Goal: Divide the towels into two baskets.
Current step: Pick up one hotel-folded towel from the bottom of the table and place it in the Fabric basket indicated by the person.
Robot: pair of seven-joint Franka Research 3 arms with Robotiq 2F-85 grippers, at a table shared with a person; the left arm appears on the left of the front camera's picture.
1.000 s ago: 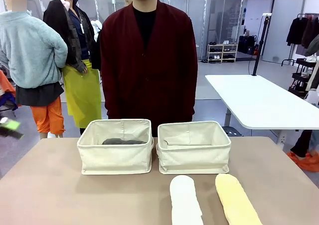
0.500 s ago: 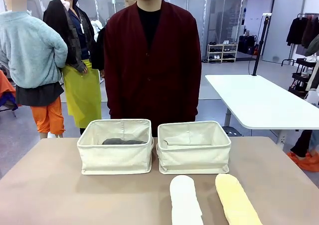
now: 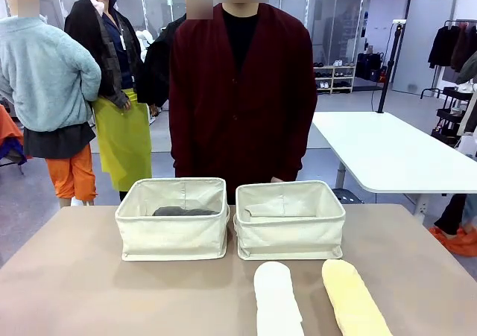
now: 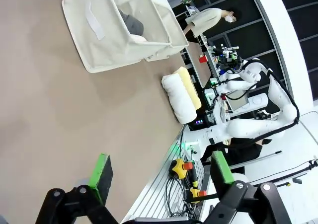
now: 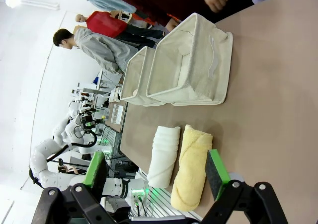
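Two cream canvas baskets stand side by side mid-table, the left basket [image 3: 171, 235] and the right basket [image 3: 291, 239]. A dark grey towel [image 3: 185, 211] lies in the left one. The right one is empty. The white towel [image 3: 277, 300] and the pale yellow towel [image 3: 353, 300] lie side by side on the table in front of the right basket. My left gripper [image 4: 161, 174] hangs open above bare tabletop, far from the basket [image 4: 119, 40]. My right gripper [image 5: 155, 177] is open, just short of the white towel [image 5: 164, 154] and yellow towel [image 5: 193, 172].
A person in a dark red cardigan [image 3: 238, 90] stands at the far edge behind the baskets, a hand [image 3: 276, 179] just behind the right basket's rim. The brown table [image 3: 67, 276] lies bare on the left. A white table [image 3: 387, 153] stands at the back right.
The person has shifted to the right behind the baskets. Towels, baskets and the right gripper have stayed put; the left gripper has moved across and down.
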